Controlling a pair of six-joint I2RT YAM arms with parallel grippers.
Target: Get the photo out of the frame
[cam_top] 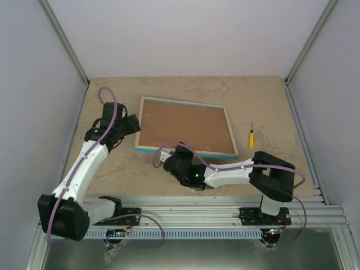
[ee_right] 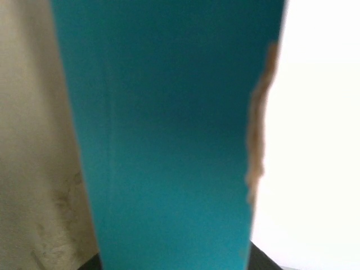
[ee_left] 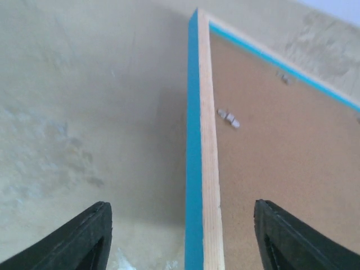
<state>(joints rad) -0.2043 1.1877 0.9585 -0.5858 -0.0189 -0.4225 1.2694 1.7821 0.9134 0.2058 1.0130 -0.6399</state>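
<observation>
The frame is held up off the bench point(cam_top: 264, 101), back up.
The left tool point(cam_top: 133, 123) stands open over its left edge; the right tool point(cam_top: 179, 151) is closed on its near edge.

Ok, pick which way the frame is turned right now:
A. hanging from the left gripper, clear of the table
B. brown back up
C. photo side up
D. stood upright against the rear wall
B: the frame has its brown back panel facing up in the top view, and the left wrist view shows that same brown board inside the blue edge.
</observation>
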